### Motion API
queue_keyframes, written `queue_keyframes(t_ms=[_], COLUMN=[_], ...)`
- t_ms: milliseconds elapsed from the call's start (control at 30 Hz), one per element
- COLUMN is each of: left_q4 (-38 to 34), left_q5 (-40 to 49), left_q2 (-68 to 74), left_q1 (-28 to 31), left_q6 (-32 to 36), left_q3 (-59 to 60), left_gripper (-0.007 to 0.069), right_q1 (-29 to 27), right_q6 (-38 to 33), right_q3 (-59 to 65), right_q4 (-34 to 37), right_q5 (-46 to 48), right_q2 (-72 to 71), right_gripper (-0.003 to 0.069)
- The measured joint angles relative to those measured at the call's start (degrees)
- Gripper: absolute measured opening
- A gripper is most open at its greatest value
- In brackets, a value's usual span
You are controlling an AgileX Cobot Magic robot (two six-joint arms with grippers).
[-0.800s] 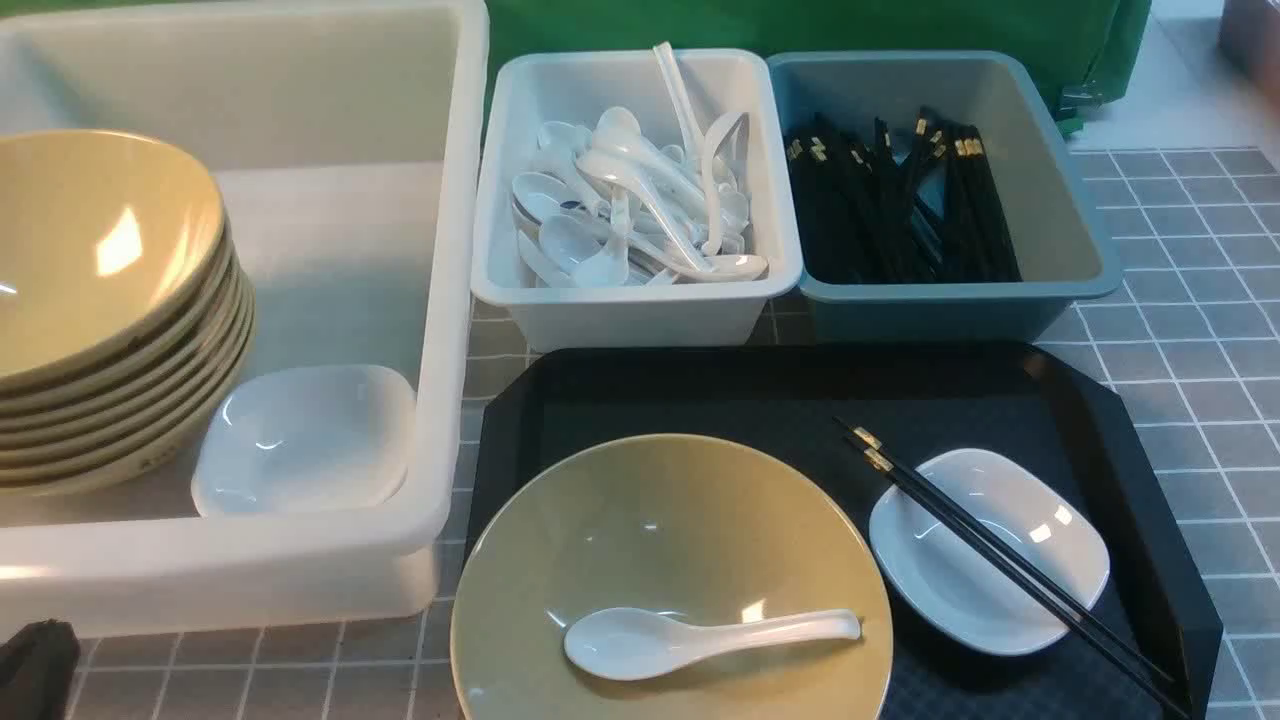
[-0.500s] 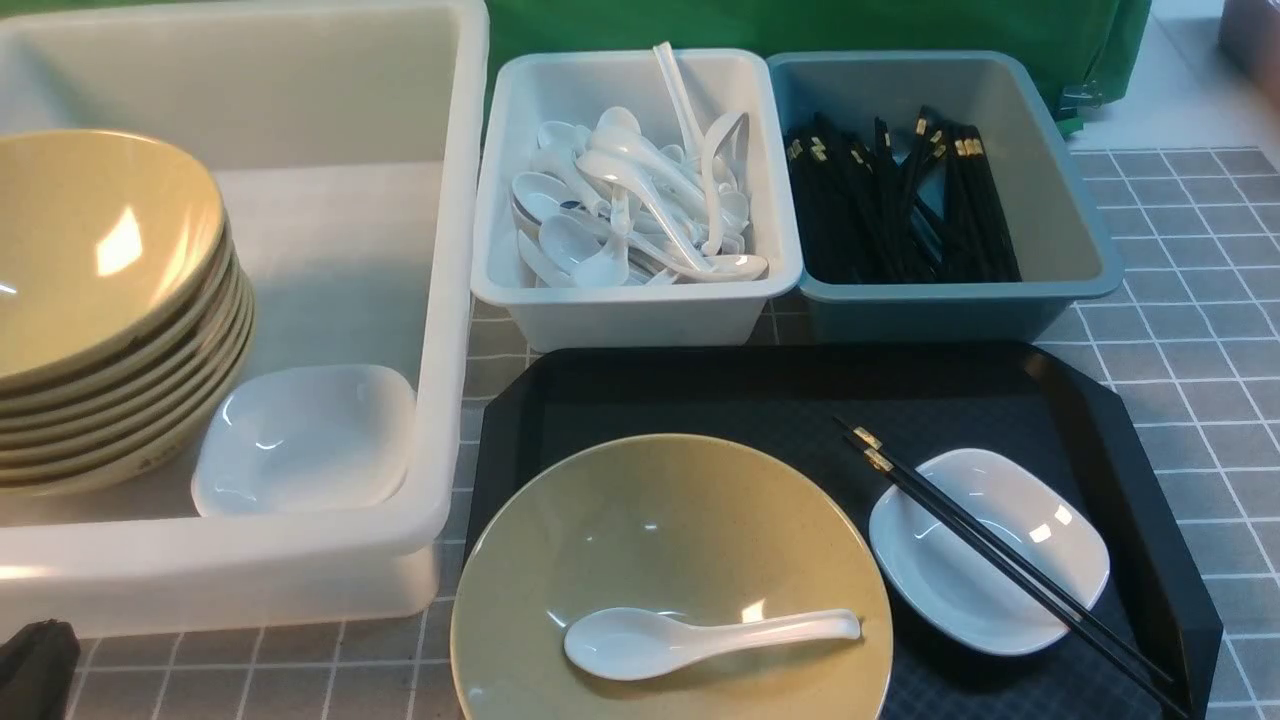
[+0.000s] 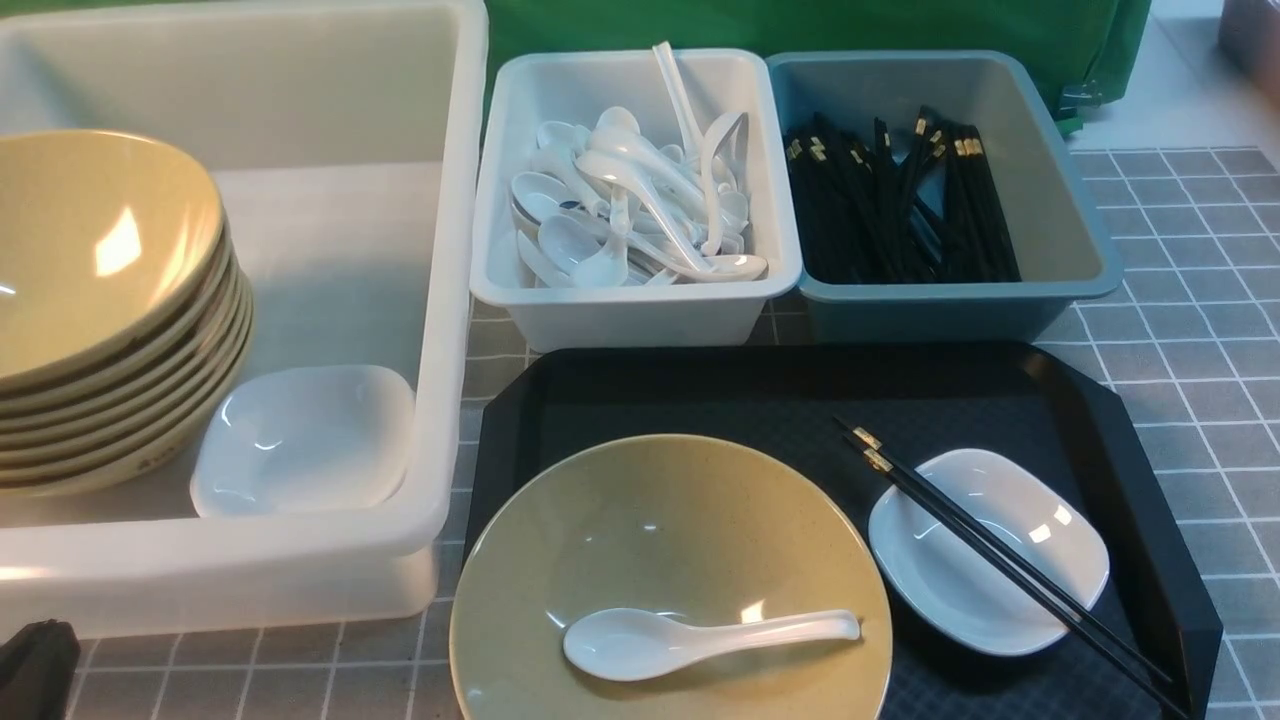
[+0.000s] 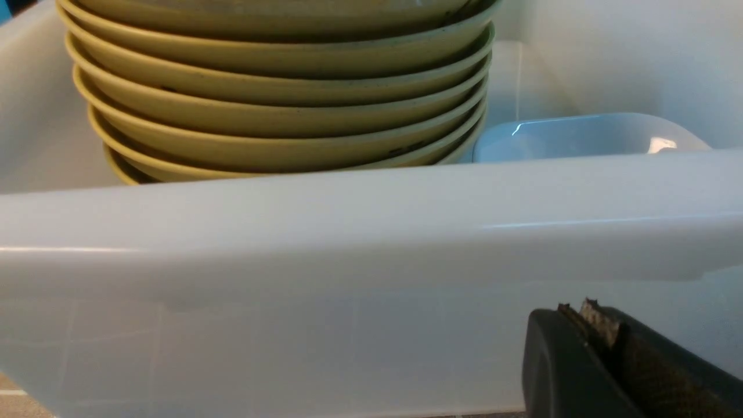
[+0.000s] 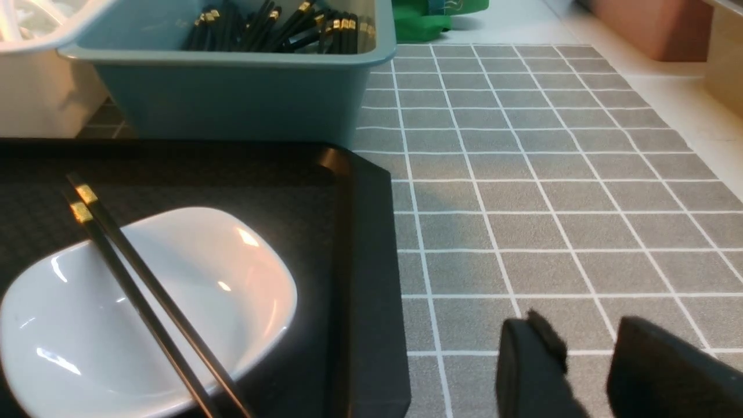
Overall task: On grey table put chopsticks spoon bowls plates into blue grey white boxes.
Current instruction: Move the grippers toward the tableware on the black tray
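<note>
- Chopsticks (image 3: 1000,556), a black pair with gold bands, lie slantwise across the plate (image 3: 940,590), thick ends toward the boxes.
- That plate is glossy white and rounded-square. It sits on the right of the tray (image 3: 700,390), just beside the bowl (image 3: 650,520).
- Wide and olive-tan, the bowl holds the white spoon (image 3: 690,640), with the handle pointing right.
- Black and textured with a raised rim, the tray rests on the grey gridded counter (image 3: 1200,300).
- Behind the tray, side by side, stand a white box (image 3: 640,310) heaped with spoons (image 3: 640,190) and a blue box (image 3: 950,310) of binned chopsticks (image 3: 900,210).
- To the left, the translucent tub (image 3: 460,250) holds a bowl stack (image 3: 100,300), and a second plate (image 3: 300,440) rests against it.
- Only the front view shows the bowl and spoon.
- The right wrist view adds the right end effector (image 5: 589,377), fingers apart over bare counter right of the tray.
- The left wrist view is filled by the tub's near wall, with the left end effector (image 4: 598,325) low outside it. Its fingers meet.
</note>
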Motion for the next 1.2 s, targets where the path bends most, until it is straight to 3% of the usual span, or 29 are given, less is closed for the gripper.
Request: queue_keyframes(t_ms=[1200], left_q4=[0.84], left_q5=[-0.10], left_q2=[0.00], left_q1=[0.00], left_q6=[0.00], left_q3=[0.00], left_gripper=[-0.0011], right_q1=[0.00], right_q6=[0.00], right_q3=[0.00], right_q4=[0.00], right_q5=[0.00], right_q2=[0.00], right_gripper=[0.0238])
